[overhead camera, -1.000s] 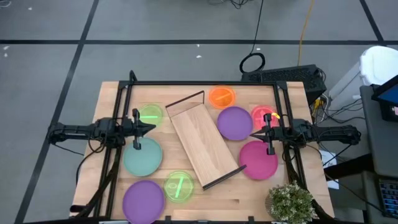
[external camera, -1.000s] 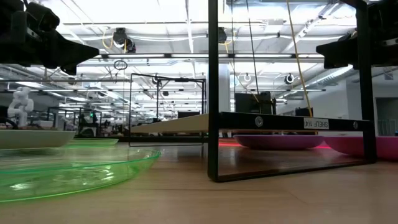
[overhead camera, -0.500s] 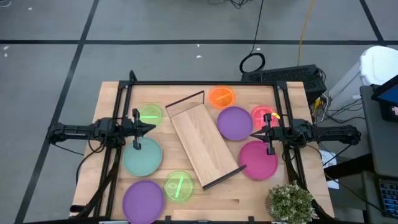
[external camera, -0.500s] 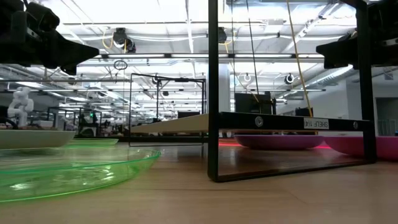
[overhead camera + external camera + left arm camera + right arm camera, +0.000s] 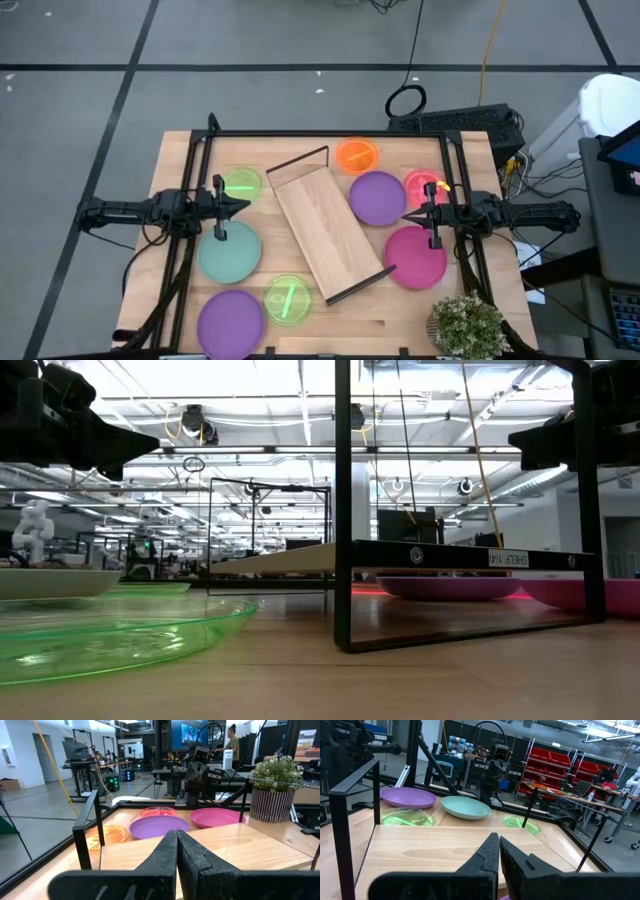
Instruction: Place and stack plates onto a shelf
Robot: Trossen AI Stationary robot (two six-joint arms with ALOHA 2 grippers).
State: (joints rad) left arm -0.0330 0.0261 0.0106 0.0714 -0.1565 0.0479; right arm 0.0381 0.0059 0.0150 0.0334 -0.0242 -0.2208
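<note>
The shelf [image 5: 325, 232], a light wooden board with black wire end frames, lies diagonally mid-table. Left of it sit a teal plate [image 5: 229, 253], a purple plate [image 5: 231, 320] and two small green plates [image 5: 241, 184] [image 5: 288, 299]. To its right are a purple plate [image 5: 378, 197], a magenta plate [image 5: 415, 256], a small pink plate [image 5: 424, 186] and a small orange plate [image 5: 357, 155]. My left gripper [image 5: 245, 206] [image 5: 176, 845] hovers shut beside the shelf's left edge. My right gripper [image 5: 405, 217] [image 5: 495, 847] hovers shut above the right purple plate's edge.
A potted plant [image 5: 468, 325] stands at the table's near right corner. Black frame rails [image 5: 320, 134] run along the far edge and both sides. In the low view the near green plate [image 5: 110, 635] and the shelf's wire frame [image 5: 342, 510] stand close to the camera.
</note>
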